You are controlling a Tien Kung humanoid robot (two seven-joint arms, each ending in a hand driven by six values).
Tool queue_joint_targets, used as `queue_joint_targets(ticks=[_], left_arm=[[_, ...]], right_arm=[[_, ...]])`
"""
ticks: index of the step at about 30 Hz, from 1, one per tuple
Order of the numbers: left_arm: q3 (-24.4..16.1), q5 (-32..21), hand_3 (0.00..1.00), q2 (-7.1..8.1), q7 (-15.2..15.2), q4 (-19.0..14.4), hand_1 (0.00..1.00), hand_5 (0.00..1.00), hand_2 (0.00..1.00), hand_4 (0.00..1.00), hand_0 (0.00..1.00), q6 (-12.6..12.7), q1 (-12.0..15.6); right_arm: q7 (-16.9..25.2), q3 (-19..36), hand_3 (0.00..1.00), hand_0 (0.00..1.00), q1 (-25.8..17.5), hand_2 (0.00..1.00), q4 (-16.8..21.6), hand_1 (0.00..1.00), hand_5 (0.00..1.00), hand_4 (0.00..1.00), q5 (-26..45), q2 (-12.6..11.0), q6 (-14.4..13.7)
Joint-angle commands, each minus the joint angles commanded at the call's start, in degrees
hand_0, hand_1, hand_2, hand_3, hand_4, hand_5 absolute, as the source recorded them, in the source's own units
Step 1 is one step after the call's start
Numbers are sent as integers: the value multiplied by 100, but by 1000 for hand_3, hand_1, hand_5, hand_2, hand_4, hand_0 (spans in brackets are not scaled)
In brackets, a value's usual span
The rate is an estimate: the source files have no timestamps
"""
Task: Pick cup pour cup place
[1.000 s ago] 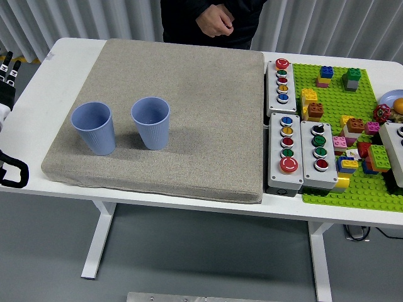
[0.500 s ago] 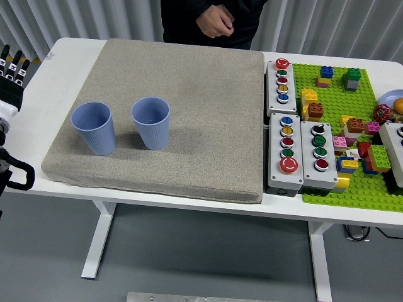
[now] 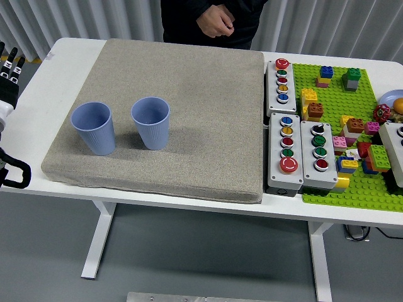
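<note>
Two blue cups, the left cup (image 3: 94, 128) and the right cup (image 3: 151, 122), stand upright and apart on the grey mat (image 3: 208, 126), a narrow gap between them. Your left hand (image 3: 7, 69) at the left edge meets bare white table (image 3: 38, 100) before the left cup. Right of the cups the mat lies free up to the button boxes (image 3: 296, 154) (brick plate (image 3: 365, 182) beyond). A person's hands (image 3: 215, 22) sit at the far edge.

Left hand (image 3: 7, 69): at the picture's left edge, partly cut off, fingers straight and pointing up, holding nothing.
Left arm: black segment low at the left edge.
Person's hands (image 3: 215, 21): clasped together at the far side.
</note>
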Motion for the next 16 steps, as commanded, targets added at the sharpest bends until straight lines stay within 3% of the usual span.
queue_joint_targets(ticks=[11, 16], left_arm=[[29, 90, 998, -56, 2, -19, 884, 998, 998, 816, 907, 45, 135], [-56, 289, 998, -168, 0, -91, 884, 998, 998, 816, 907, 82, 242]], right_arm=[[-25, 60, 683, 719, -85, 718, 0, 682, 285, 304, -132, 7, 3], [-44, 98, 683, 719, -95, 718, 0, 682, 285, 304, -252, -9, 8]])
